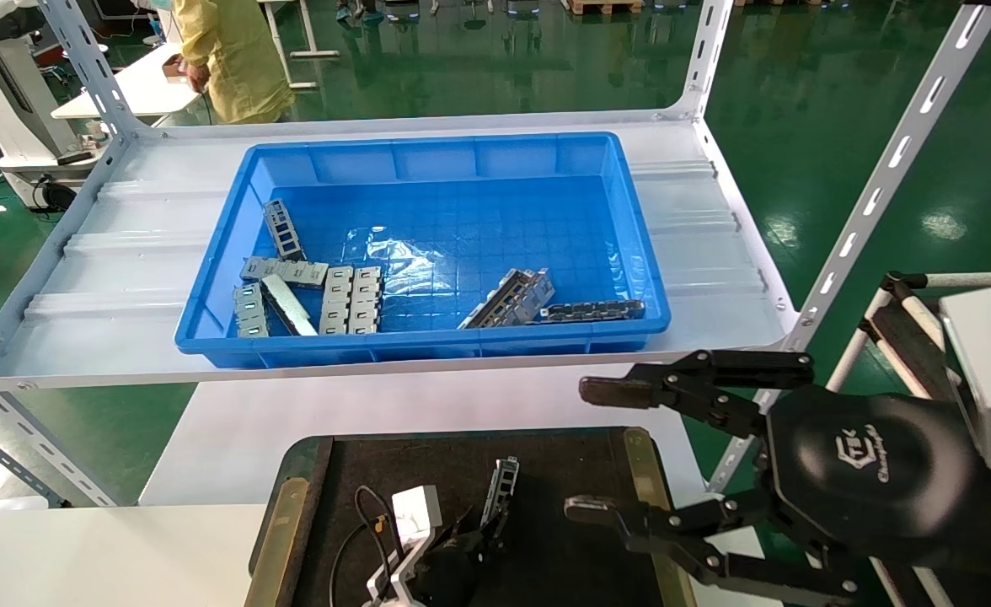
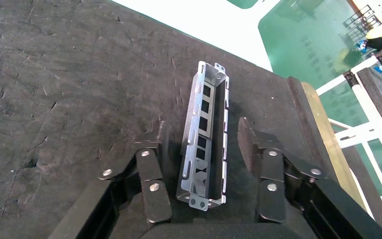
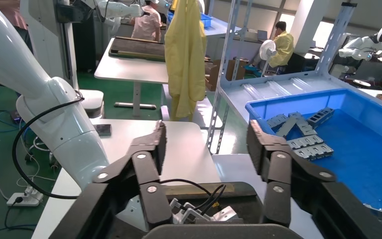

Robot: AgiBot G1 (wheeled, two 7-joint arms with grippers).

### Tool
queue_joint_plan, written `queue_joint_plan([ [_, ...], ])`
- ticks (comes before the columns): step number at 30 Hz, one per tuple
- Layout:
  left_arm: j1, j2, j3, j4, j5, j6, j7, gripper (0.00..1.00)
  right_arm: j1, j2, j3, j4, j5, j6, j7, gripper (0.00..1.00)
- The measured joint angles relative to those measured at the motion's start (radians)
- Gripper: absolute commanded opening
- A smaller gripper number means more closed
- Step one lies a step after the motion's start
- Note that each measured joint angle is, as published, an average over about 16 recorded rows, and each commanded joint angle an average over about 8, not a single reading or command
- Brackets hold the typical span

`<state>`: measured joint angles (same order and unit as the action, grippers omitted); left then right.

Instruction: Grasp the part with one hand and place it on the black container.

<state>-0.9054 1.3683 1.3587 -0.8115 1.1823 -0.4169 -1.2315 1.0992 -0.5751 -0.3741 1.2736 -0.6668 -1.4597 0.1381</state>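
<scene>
We see our left gripper low over the large flat black felt-covered tray, with the long narrow silver-grey metal channel piece with rectangular cut-outs lying between its two fingers. The fingers are spread, and a small gap shows on each side of the channel, so we judge that they do not pinch it. The part seems to rest on the felt by its own weight, open side up, with its far end pointing toward about 12 o'clock on the tray. In the head view it sits a little right of the tray's middle, nearer the far edge.

We think the fingers stay on both sides because the release is just made here, and a straight lift will not disturb the piece.

Our right gripper hangs at about 3 o'clock of the tray, beside its brass-coloured side strip, with fingers wide apart and holding nothing. It looks parked there so it does not cross the working arm.

Other metal pieces lie in the deep bright blue plastic bin on the white shelf at 12 o'clock.
</scene>
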Motion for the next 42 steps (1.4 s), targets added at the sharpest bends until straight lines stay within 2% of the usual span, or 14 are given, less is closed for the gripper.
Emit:
queue_joint_plan([
  [12, -0.047, -0.005, 0.072, 0.000, 0.082, -0.016, -0.115, 1.00, 0.000, 0.000, 0.000, 0.000, 0.000, 0.000, 0.000, 1.00],
  [24, -0.121, -0.039, 0.132, -0.002, 0.216, 0.039, -0.250, 1.00, 0.000, 0.000, 0.000, 0.000, 0.000, 0.000, 0.000, 1.00],
  [31, -0.165, -0.103, 0.173, -0.059, 0.318, 0.081, -0.349, 1.00, 0.000, 0.000, 0.000, 0.000, 0.000, 0.000, 0.000, 1.00],
  [42, -0.234, -0.265, 0.254, -0.229, 0.478, 0.122, -0.497, 1.00, 0.000, 0.000, 0.000, 0.000, 0.000, 0.000, 0.000, 1.00],
])
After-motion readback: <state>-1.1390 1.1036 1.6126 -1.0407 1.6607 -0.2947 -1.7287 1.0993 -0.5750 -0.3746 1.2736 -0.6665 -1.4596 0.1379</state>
